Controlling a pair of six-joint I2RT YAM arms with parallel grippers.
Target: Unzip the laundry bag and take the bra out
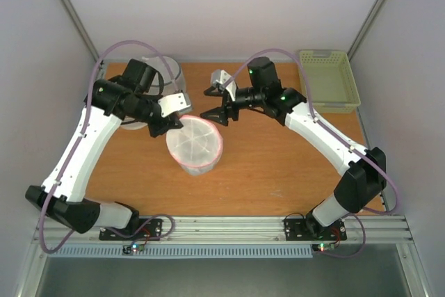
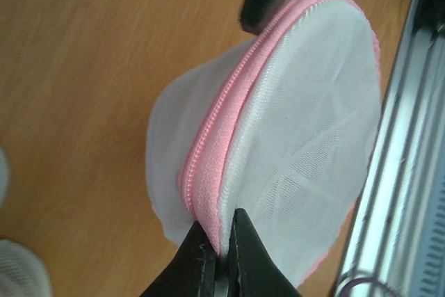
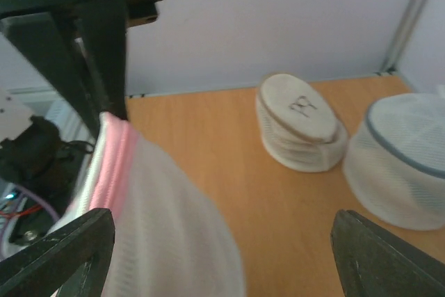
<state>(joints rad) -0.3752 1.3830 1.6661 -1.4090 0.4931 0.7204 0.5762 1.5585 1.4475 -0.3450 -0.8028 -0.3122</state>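
The laundry bag, a round white mesh drum with a pink zipper band, hangs in the air over the table's middle. My left gripper is shut on its rim at the left edge; in the left wrist view the fingertips pinch the pink band and white mesh of the laundry bag. My right gripper is open, just above the bag's far right rim, touching nothing. The right wrist view shows the bag between its wide-spread fingers. The bra is hidden.
A white mesh drum with a grey band and a flatter white round bag with a dark mark stand at the back left, behind my left arm. A yellow-green basket sits at the back right.
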